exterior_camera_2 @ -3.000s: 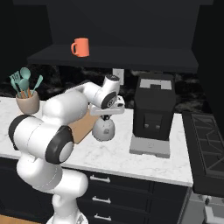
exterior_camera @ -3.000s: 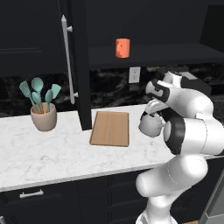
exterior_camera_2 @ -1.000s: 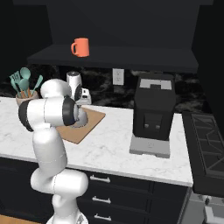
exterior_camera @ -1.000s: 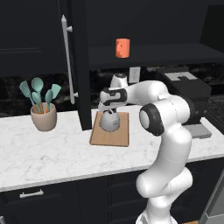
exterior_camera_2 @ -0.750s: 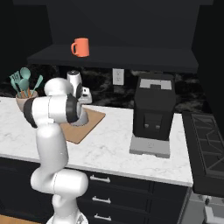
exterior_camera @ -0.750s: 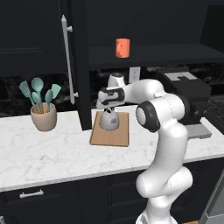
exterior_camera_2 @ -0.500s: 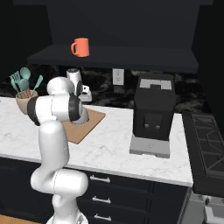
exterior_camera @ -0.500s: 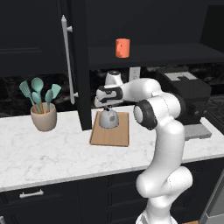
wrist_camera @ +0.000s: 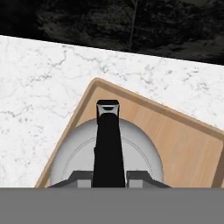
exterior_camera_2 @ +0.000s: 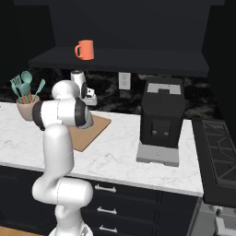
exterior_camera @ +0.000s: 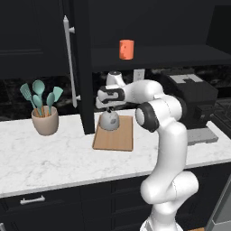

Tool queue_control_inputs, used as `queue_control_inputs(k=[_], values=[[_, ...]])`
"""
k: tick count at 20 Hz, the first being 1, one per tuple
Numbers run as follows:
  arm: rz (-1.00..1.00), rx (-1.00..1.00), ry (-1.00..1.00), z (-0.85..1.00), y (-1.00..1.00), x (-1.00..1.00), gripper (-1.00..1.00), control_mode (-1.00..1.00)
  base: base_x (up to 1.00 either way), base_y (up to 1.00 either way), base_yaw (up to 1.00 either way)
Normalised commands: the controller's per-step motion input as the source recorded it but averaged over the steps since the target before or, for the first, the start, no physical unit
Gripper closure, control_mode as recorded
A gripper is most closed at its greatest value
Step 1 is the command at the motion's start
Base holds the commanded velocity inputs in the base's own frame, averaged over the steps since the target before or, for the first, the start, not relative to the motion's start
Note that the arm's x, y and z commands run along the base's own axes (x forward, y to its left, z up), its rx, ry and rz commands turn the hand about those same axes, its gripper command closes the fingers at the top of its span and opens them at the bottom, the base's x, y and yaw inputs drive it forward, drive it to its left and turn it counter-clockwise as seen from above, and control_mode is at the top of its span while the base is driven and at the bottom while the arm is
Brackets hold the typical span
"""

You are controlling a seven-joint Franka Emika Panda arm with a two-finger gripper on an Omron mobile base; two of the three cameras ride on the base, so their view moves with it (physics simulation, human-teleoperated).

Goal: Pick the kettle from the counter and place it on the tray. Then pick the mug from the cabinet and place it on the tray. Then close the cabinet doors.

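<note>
- The kettle [exterior_camera: 109, 120] sits on the tray [exterior_camera: 118, 138] in our left base view, toward the board's far left corner, with the gripper [exterior_camera: 108, 109] directly above it at its handle; from here we cannot tell whether the fingers are clamped or spread.
- In the same view we see the mug [exterior_camera: 127, 49] standing on the shelf of the open cabinet [exterior_camera: 180, 56], one cabinet door [exterior_camera: 77, 67] swung out edge-on with its silver bar handle, and a beige utensil pot [exterior_camera: 45, 120] on the counter [exterior_camera: 45, 158] well left of the tray.
- In our right base view the arm's elbow hides the kettle; we see the tray's near end beside it, the mug above on the shelf, and a black coffee machine [exterior_camera_2: 161, 120] to the right.
- In our hand view the kettle's grey dome and dark handle lie straight below the camera on the tray, and we see two grey finger tips [wrist_camera: 78, 178] flanking the handle at the bottom edge, though contact stays unclear.
</note>
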Motion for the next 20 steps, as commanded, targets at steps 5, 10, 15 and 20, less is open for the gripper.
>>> queue_control_inputs(k=[5,10,15,20], values=[[-0.02,0.00,0.00,-0.28,0.00,0.00,-1.00,-1.00,0.00,0.00,0.00],[-0.02,0.00,0.00,-0.47,-0.05,0.00,-1.00,-1.00,0.00,0.00,0.00],[-0.05,0.01,0.00,-0.43,-0.20,-0.09,-1.00,-1.00,0.00,0.00,0.00],[-0.08,0.07,-0.03,-0.62,-0.33,-0.51,-1.00,-1.00,0.00,0.00,0.00]])
